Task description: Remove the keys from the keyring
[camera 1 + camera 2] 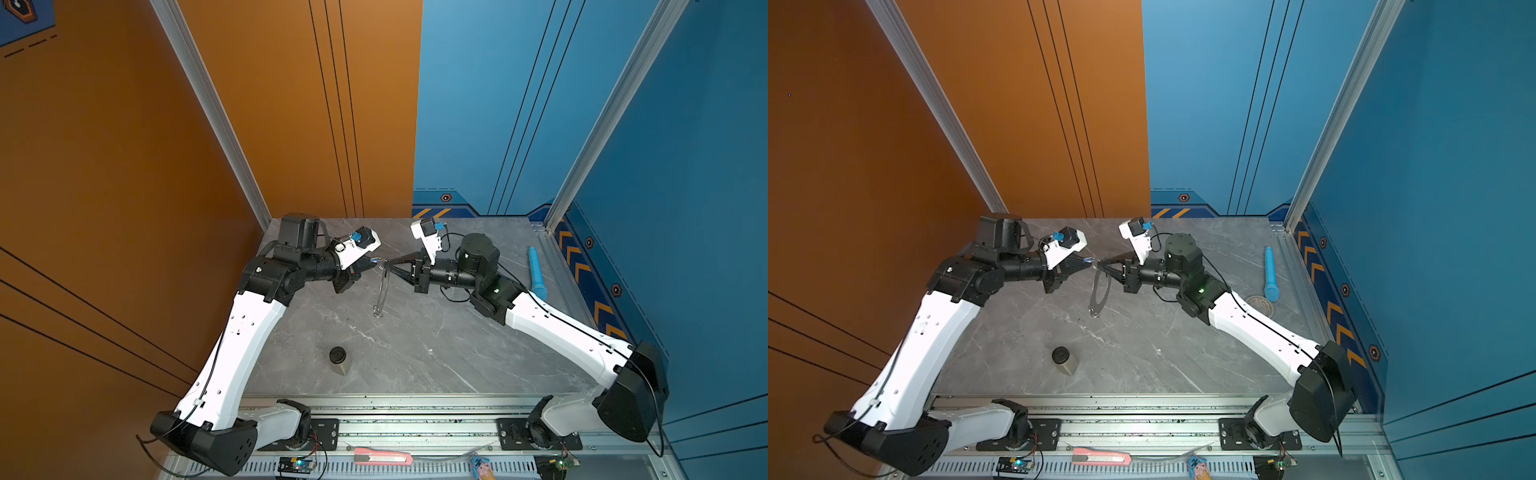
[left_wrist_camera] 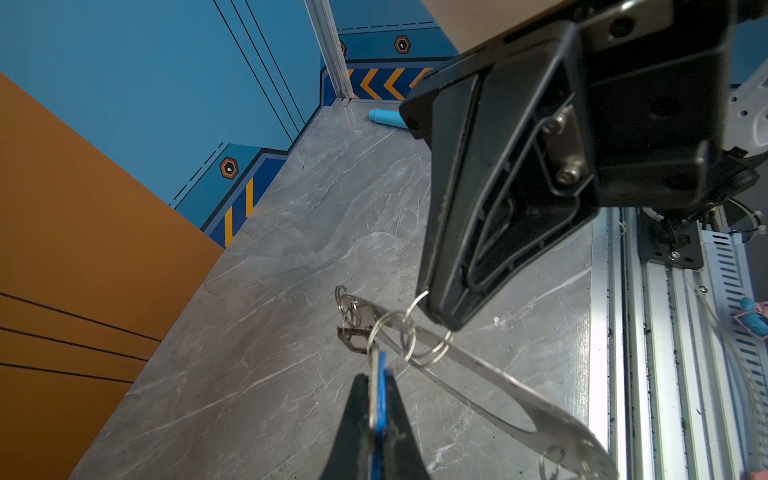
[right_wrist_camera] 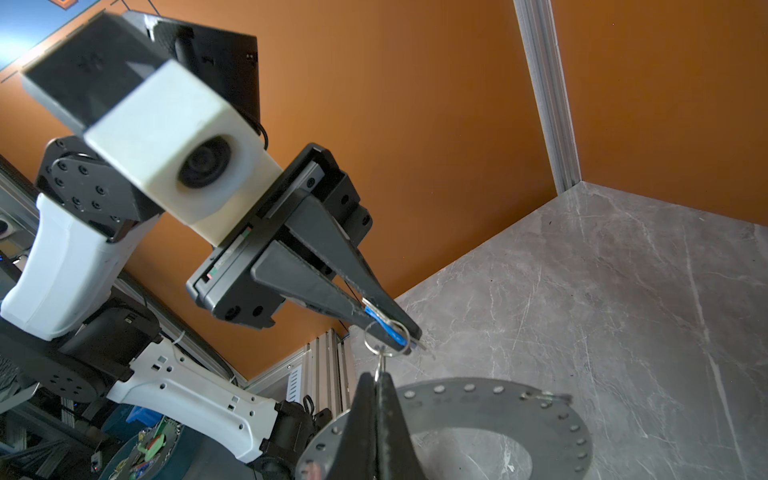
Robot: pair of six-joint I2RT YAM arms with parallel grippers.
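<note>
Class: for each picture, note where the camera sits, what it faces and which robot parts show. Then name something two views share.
Top view: high over the front rail, looking down on the table; both arms show.
Top view: beside it, same aim; left gripper faces right gripper.
Left wrist: on the left arm, facing the blue wall; its gripper pinches the blue key.
Right wrist: on the right arm, facing the orange wall and left arm.
Shared: both wrist views show the keyring.
</note>
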